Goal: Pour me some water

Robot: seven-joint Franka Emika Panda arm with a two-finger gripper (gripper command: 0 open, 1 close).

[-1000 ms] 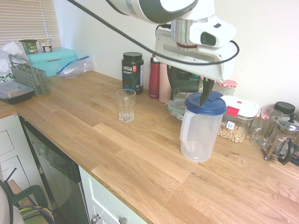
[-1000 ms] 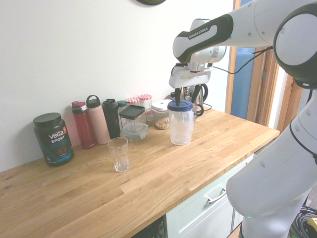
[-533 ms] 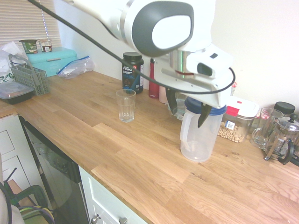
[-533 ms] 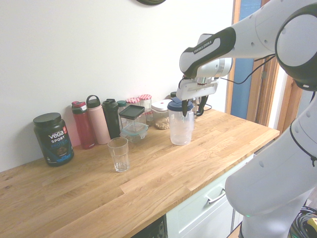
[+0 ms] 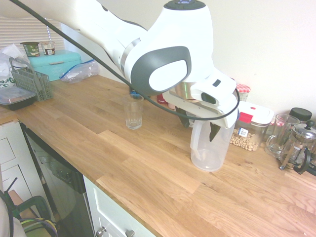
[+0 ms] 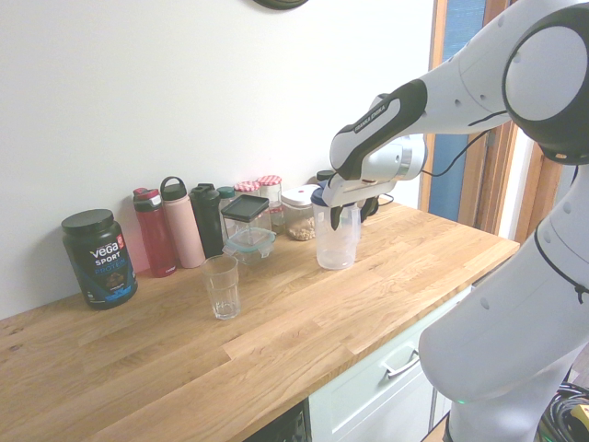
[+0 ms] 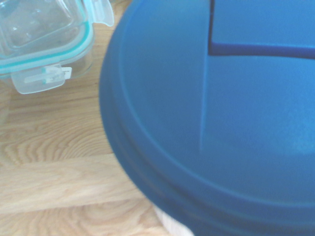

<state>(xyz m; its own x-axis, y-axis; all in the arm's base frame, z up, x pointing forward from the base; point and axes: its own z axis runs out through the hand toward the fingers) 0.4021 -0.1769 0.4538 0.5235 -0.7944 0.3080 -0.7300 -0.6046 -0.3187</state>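
Translucent plastic makes up the pitcher (image 5: 211, 154), which stands upright on the wooden counter (image 5: 123, 165) under a blue lid (image 7: 162, 123). Its thin wall probably gives a little when squeezed, so it should survive a knock but may dent or slip under a hard pinch. The weight depends on the water inside (I can't tell how much there is), and a full one would be heavy and swing as it tips. The handle (image 5: 196, 136) looks like the best hold: narrow, stiffer than the wall, and on the side facing the counter's front edge. Gripping the broad, smooth lid would be riskier, as it might twist or pop off.

The gripper (image 5: 199, 130) is at the pitcher's top with its fingers spread apart, and no grip shows. Well apart from the pitcher stands the drinking glass (image 5: 133, 116), upright, rigid and likely to tip or chip if bumped. Farther out, a clip-lid food box (image 6: 250, 243) and a nut container (image 5: 246, 137) sit near the pitcher, limiting room for a wide swing.
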